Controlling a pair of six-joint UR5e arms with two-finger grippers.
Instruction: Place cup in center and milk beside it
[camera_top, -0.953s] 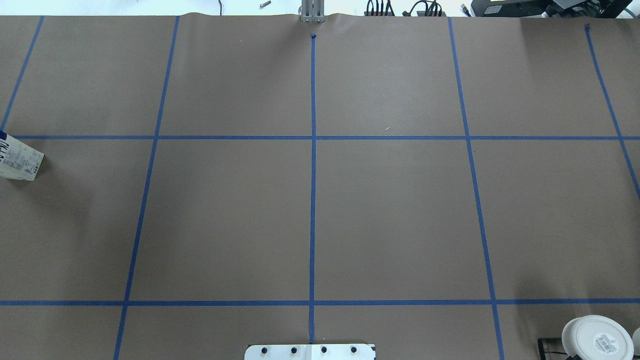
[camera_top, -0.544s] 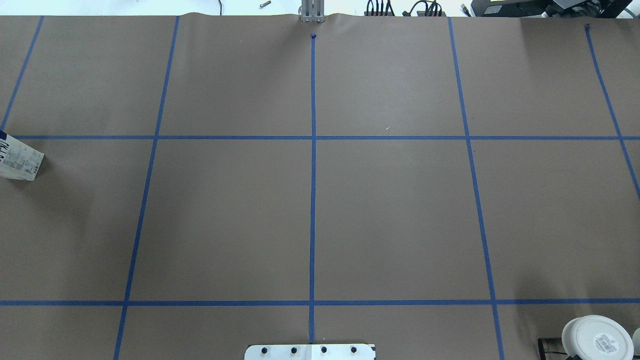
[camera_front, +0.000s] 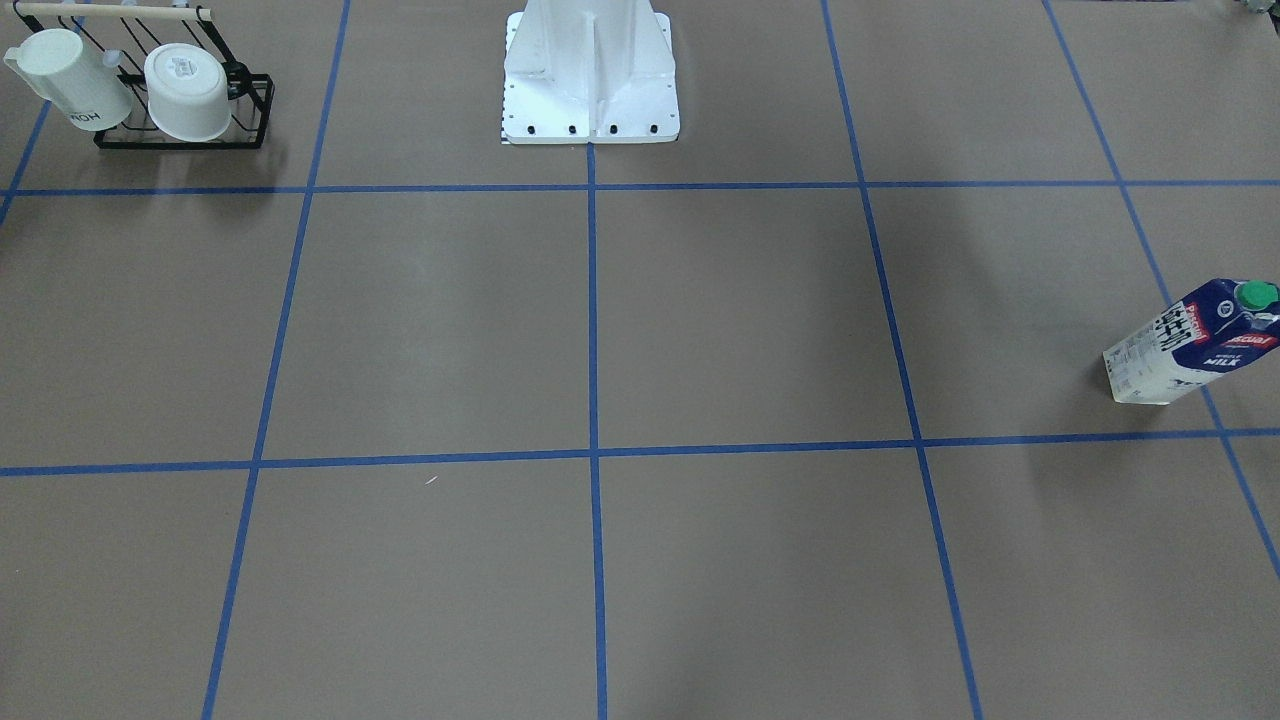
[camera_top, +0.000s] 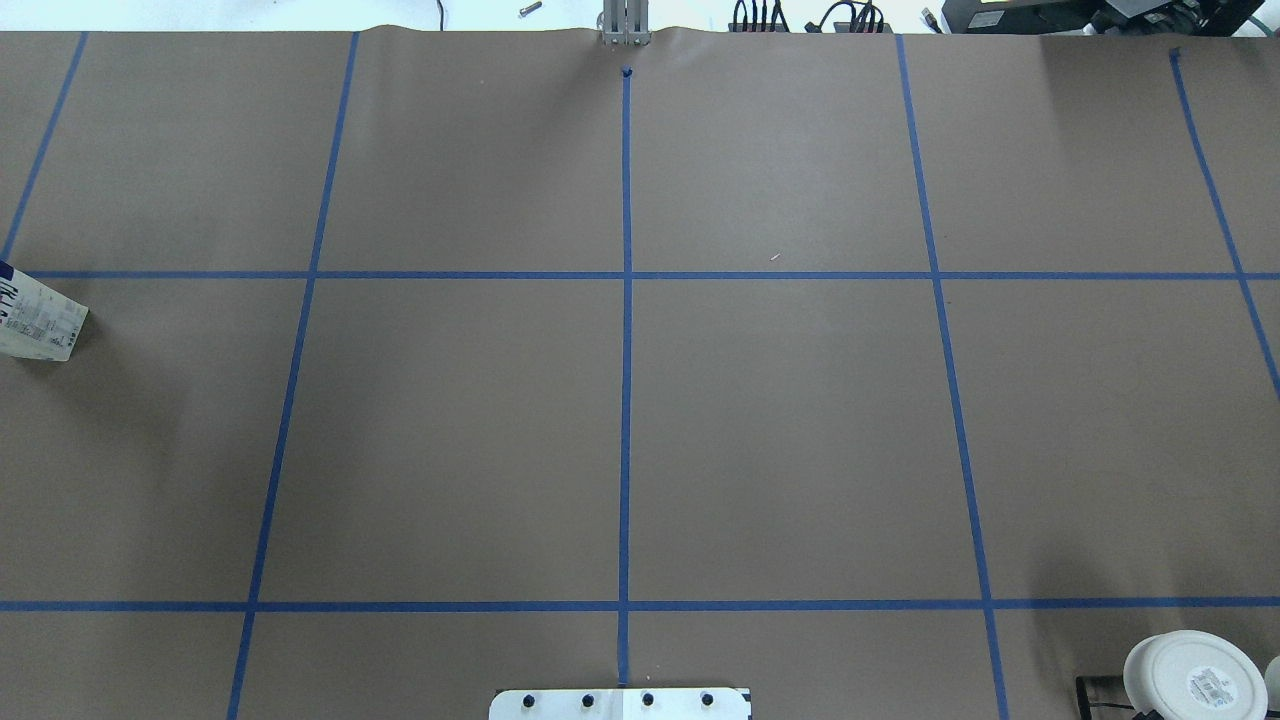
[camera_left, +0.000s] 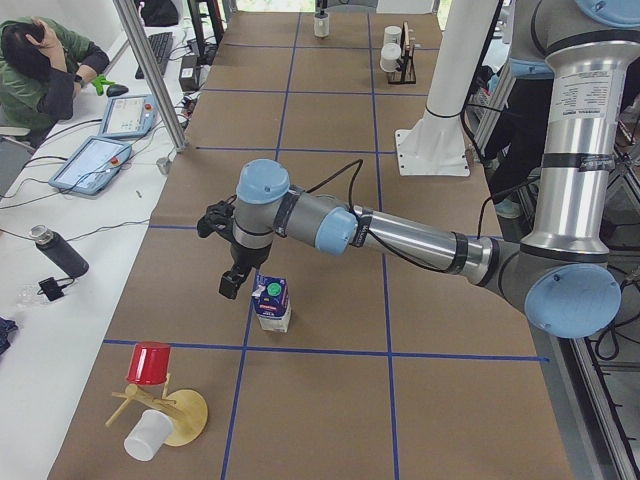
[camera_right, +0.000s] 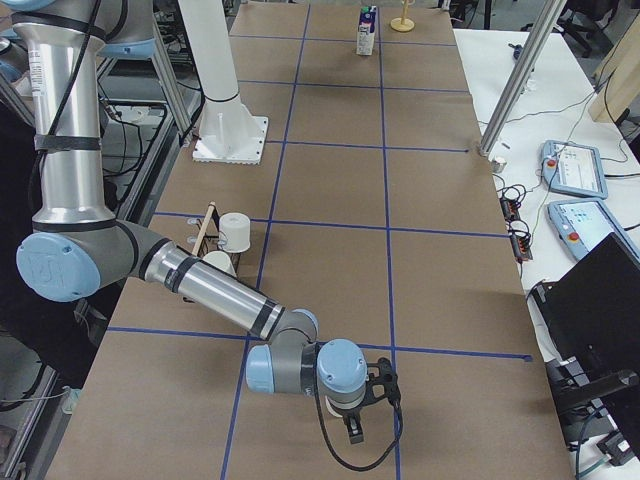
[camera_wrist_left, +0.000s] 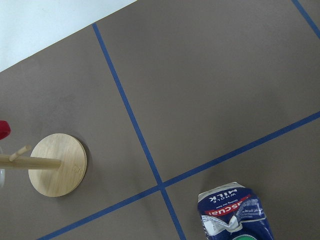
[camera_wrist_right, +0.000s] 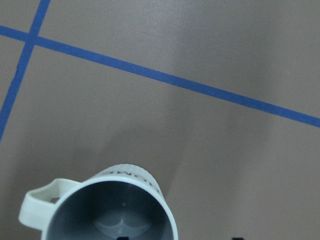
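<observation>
The cup (camera_wrist_right: 107, 210), a white mug with a loop handle and grey inside, stands upright at the table's right end. It also shows small in the exterior left view (camera_left: 320, 24). My right gripper (camera_right: 355, 425) hangs close over it; I cannot tell whether it is open or shut. The milk (camera_front: 1190, 340), a blue and white carton with a green cap, stands upright at the left end (camera_top: 40, 322). My left gripper (camera_left: 232, 280) hovers just beside its top (camera_wrist_left: 232, 212); its state is unclear. Nothing stands on the center (camera_top: 780, 430).
A black wire rack (camera_front: 250, 110) near the right end holds another handled mug (camera_front: 70, 85) and a handle-less white cup (camera_front: 185, 95). A wooden cup tree (camera_left: 170, 415) with a red cup (camera_left: 150, 362) stands beyond the milk. The robot pedestal (camera_front: 590, 70) is mid-table.
</observation>
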